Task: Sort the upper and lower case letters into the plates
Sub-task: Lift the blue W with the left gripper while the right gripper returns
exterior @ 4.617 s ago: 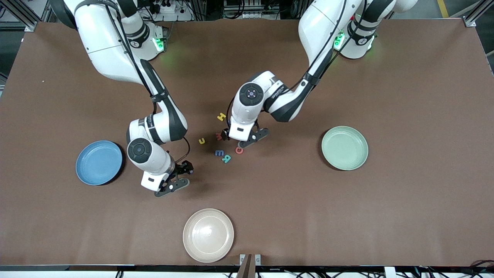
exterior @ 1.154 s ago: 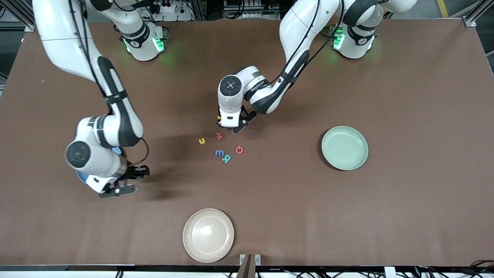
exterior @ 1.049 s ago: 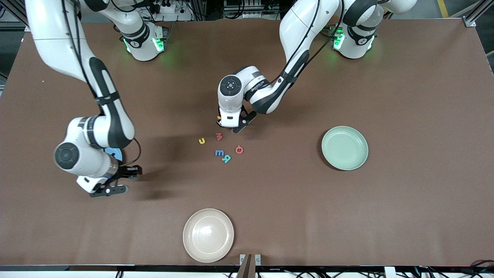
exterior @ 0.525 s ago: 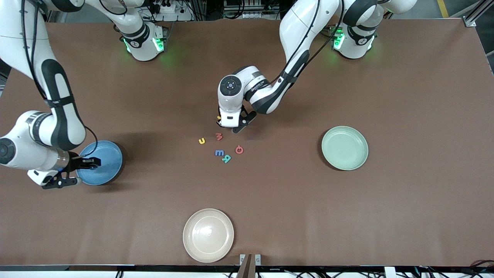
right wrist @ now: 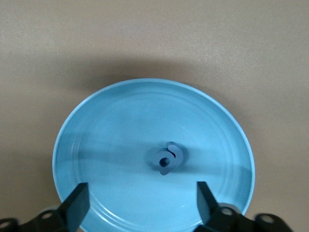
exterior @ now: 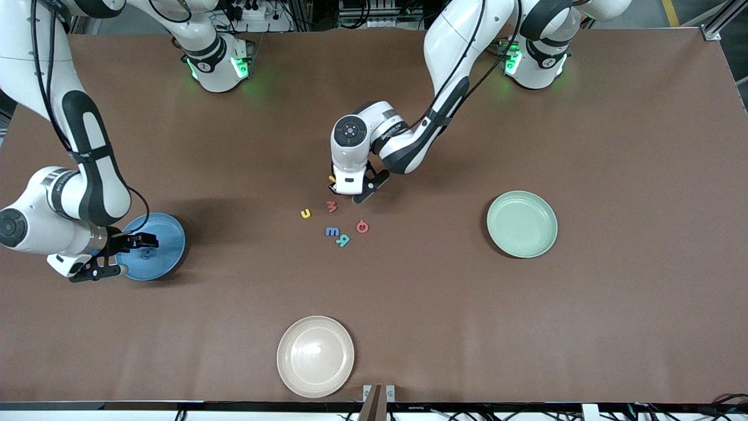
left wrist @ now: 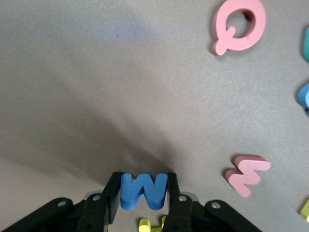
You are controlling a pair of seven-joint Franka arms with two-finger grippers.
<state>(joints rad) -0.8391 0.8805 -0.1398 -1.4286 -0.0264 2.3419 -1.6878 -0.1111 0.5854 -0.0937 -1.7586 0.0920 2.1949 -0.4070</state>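
Note:
My left gripper (exterior: 349, 190) is shut on a blue letter W (left wrist: 144, 191), low over the middle of the table, with a yellow letter (left wrist: 145, 224) partly hidden under it. Loose letters lie close by: a pink Q (exterior: 362, 227), a pink M (exterior: 332, 206), a yellow u (exterior: 305, 214), a blue m (exterior: 332, 231) and a teal R (exterior: 343, 240). My right gripper (right wrist: 141, 200) hangs open over the sky blue plate (exterior: 166, 234), where a small blue letter (right wrist: 165, 157) lies in the middle. The mint green plate (exterior: 522, 224) holds nothing.
A cream-beige plate (exterior: 315, 356) sits near the table's front edge, nearer to the camera than the letters. The brown table (exterior: 613, 146) stretches bare toward the left arm's end past the mint plate.
My right gripper has swung over the blue plate and opened, and the small blue letter now lies in the plate. The left gripper has come down and closed on the W.

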